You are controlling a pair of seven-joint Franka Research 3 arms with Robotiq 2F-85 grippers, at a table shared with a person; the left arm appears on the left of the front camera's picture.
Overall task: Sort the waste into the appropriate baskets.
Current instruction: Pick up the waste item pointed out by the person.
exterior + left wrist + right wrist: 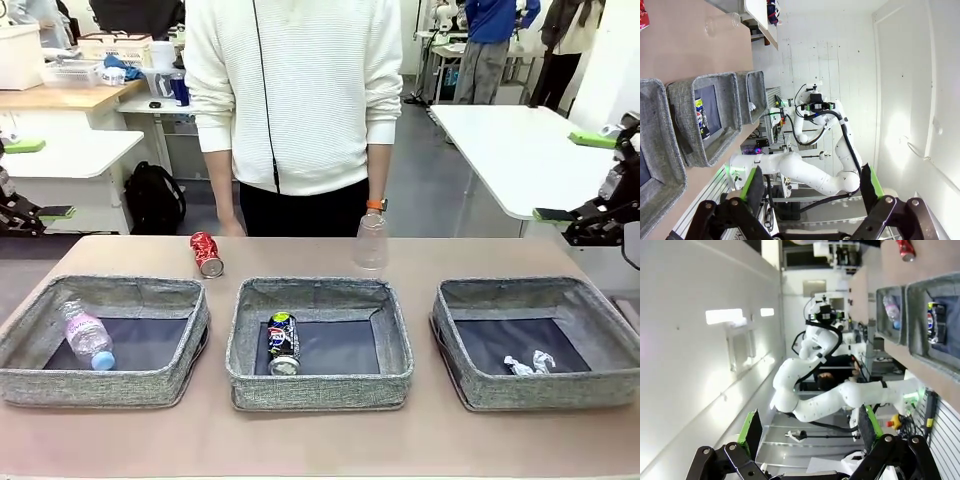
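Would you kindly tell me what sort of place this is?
Probably a robotics lab: a white robot arm beside the table, white worktables behind the person, grey baskets set out for sorting.

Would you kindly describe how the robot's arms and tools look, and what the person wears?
The left arm and right arm are white, with rounded segments and black cables near the wrist. The left tool and right tool are black, each with two green-padded fingers. The person wears a white ribbed sweater and an orange wristband.
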